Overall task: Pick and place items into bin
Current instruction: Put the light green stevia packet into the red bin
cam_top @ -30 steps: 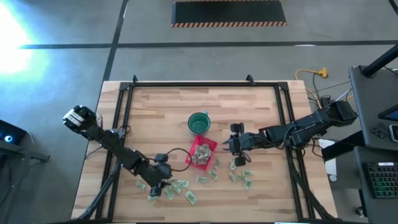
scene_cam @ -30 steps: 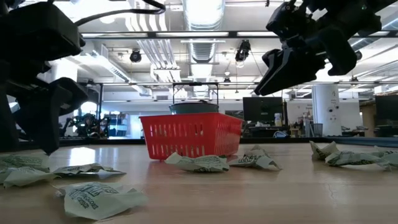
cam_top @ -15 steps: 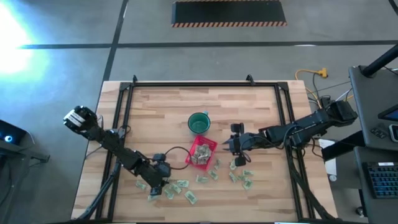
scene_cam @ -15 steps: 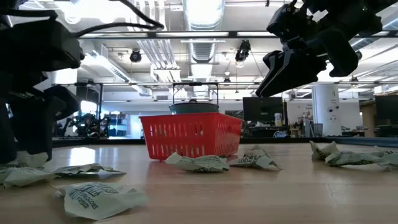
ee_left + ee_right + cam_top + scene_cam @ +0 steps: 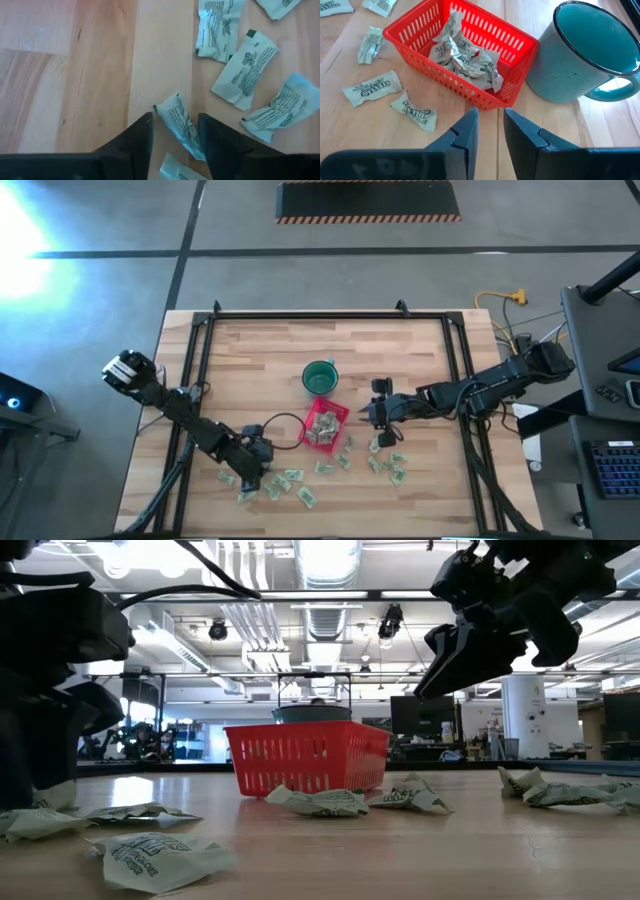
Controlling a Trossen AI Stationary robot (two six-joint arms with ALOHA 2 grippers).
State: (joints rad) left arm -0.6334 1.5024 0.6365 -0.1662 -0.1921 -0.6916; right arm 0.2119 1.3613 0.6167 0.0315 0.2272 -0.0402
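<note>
Your left gripper [image 5: 174, 137] is sitting low over the near left part of the table [image 5: 250, 350], down among the scattered packets [image 5: 290, 480]. Its fingers [image 5: 135, 140] are standing apart, straddling one packet [image 5: 181, 127] that is lying flat on the wood between them; the tips are not yet pressing on it, so nothing is being held. More packets are lying just beyond it, face up with dark print showing.

Your right gripper [image 5: 489, 131] is hanging above the table just to the right of the bin [image 5: 324, 426], pointing toward it. Its fingers [image 5: 465, 132] are showing only a narrow gap with nothing in it. In the low view it is hovering well clear of the wood, up and to the right of the bin [image 5: 308, 757].

The bin is sitting near the table's middle and is holding a heap of crumpled packets [image 5: 465, 55]. The cup [image 5: 585, 55] is standing just beside the bin, on its far side in the high view, where you are seeing it as a green ring [image 5: 319, 377].

Loose packets are lying in two groups: one by your left gripper, the other [image 5: 388, 466] near the bin's right front, below your right gripper. A few are resting just outside the bin wall [image 5: 372, 88].
</note>
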